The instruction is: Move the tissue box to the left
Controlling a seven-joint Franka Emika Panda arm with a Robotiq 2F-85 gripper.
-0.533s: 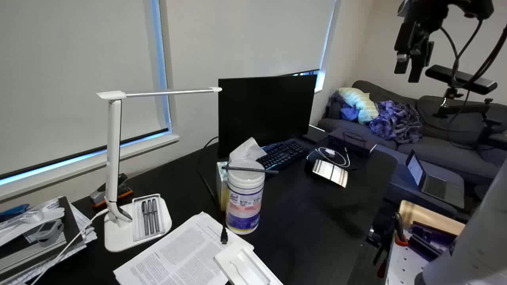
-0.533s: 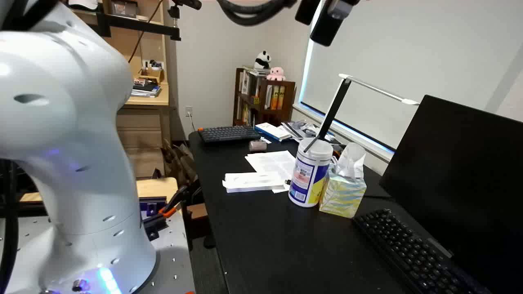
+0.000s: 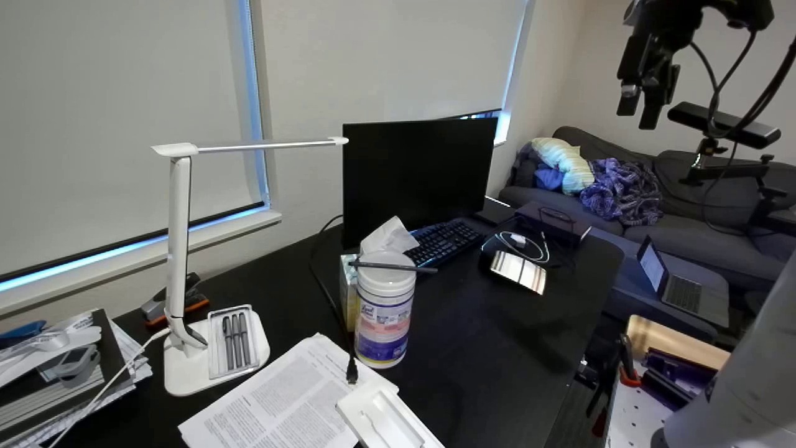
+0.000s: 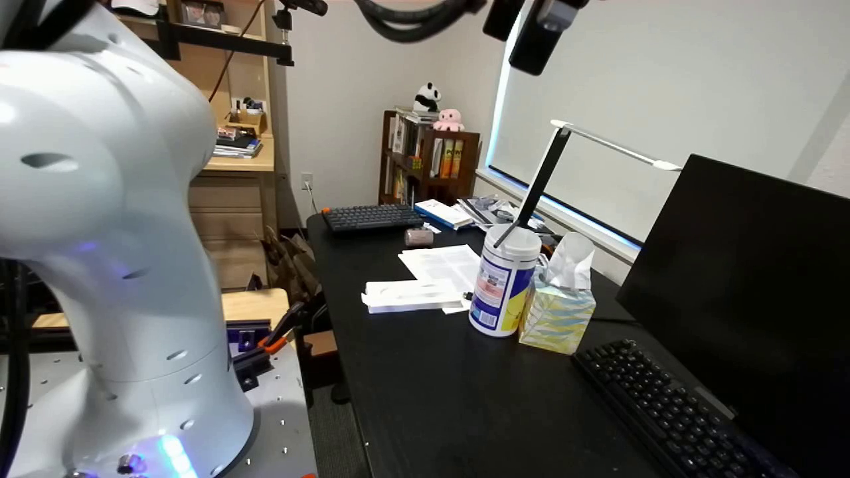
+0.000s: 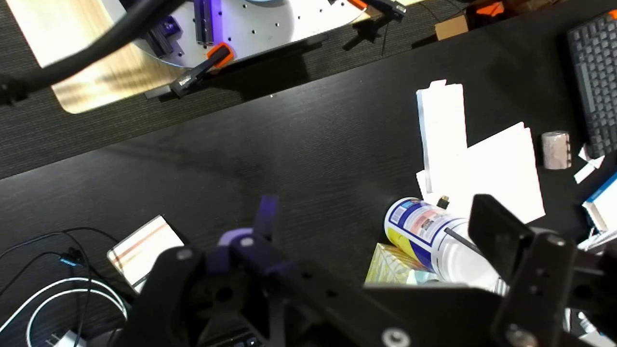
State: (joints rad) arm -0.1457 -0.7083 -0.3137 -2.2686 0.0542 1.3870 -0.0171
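Note:
The tissue box (image 4: 556, 317) is a small cube with yellow-green patterned sides and a white tissue standing from its top. It stands on the black desk right beside the white-and-blue canister (image 4: 491, 295). In an exterior view the box (image 3: 349, 298) is mostly hidden behind the canister (image 3: 382, 326). In the wrist view only part of the box (image 5: 388, 265) shows, cut off by the gripper's body and the canister (image 5: 419, 226). My gripper (image 5: 377, 208) is open and empty, its fingers wide apart. It hangs high above the desk in both exterior views (image 3: 638, 115) (image 4: 516, 45), apart from the box.
A dark pen lies across the canister's lid. A monitor (image 4: 744, 292) and keyboard (image 4: 664, 398) stand beside the box. A desk lamp (image 3: 178, 242), papers (image 3: 292, 392) and a white tray (image 4: 412, 295) lie around. Cables and a reflective object (image 3: 519, 272) lie farther along the desk.
My gripper has shifted very slightly, a little to the right in an exterior view. The tissue box and canister have not moved.

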